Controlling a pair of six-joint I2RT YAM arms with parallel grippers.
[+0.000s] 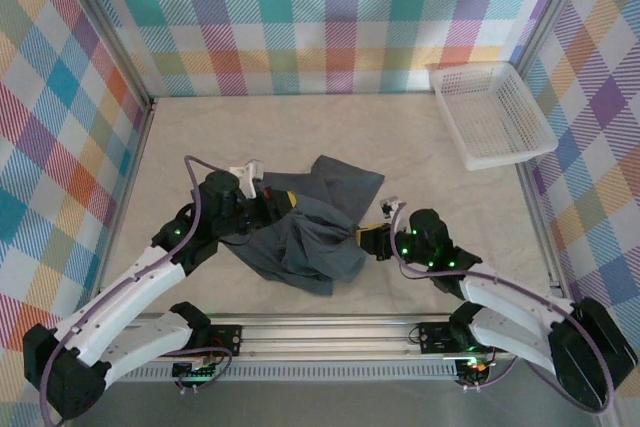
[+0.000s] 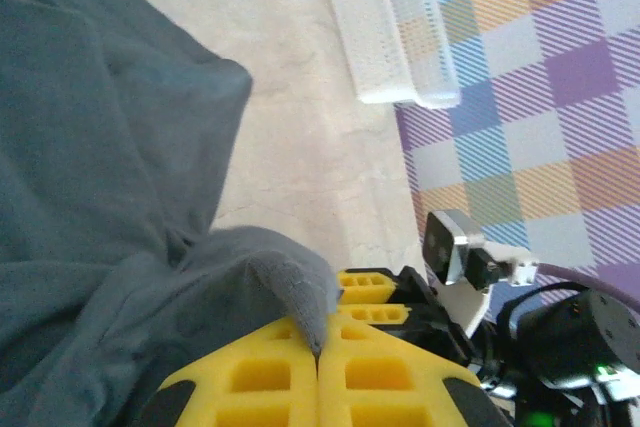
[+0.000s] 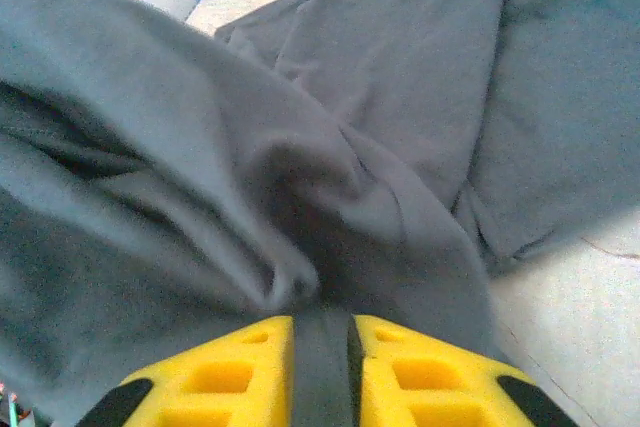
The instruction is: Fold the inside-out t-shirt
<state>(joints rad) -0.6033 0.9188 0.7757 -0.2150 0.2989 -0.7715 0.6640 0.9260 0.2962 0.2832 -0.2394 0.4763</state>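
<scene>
Two claws on a grey t-shirt (image 1: 310, 232), left claw (image 2: 318, 345) pinched tight on a fold, right claw (image 3: 322, 337) opening on another

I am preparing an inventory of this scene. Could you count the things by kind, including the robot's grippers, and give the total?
T-shirts: 1, the dark slate-grey cotton t-shirt
Baskets: 1, the white plastic mesh basket
Grippers with yellow fingers: 2, the left gripper and the right gripper
Total: 4
</scene>
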